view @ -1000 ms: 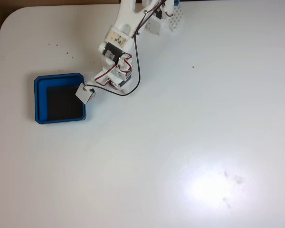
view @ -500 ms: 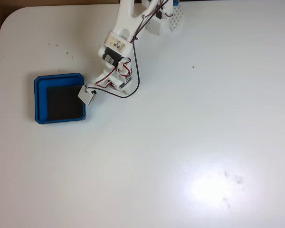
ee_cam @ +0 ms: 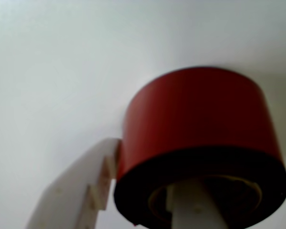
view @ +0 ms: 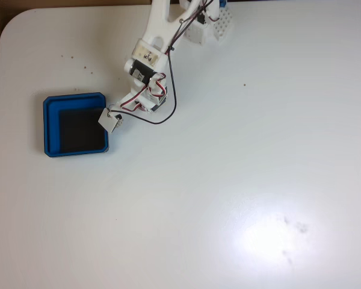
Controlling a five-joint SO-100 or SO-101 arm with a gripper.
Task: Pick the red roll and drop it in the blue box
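White surface point(view: 228, 150) under us; our fingers point(ee_cam: 105, 176) pinch the red roll point(ee_cam: 195, 124), one inside its hole, beside the blue box point(view: 51, 126)

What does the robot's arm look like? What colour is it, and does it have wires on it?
The arm is made of chunky white plastic parts with dark blocks set into its joints. Red and black wires loop along it, and a small pale label sits on one segment. A little white box hangs near its end. In the wrist view, the gripper has white plastic fingers, one with stepped notches along its edge.
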